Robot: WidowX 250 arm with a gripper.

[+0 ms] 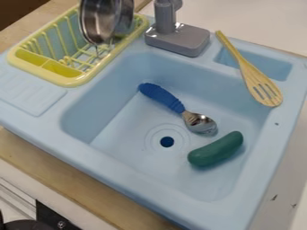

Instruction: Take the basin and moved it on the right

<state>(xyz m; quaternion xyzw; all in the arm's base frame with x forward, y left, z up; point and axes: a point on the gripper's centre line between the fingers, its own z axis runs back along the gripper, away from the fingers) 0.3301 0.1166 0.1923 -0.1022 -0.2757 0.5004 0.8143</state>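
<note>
The basin is round, silvery metal with a shiny, reflective face. It stands steeply tilted, nearly on edge, at the yellow rack in the upper left, near the grey faucet, its top cut off by the view's edge.

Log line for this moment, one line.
metal bowl: on edge in yellow rack | sink: blue-handled spoon, green pickle | slotted spatula: across small compartment

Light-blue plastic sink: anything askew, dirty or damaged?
Two minor things. The slotted wooden spatula lies slantwise across the small side compartment, its head extending past it, so it looks dropped there rather than stowed. Also, a small dark speck on the right rim; can't tell if dirt or damage. No spill visible.
</note>
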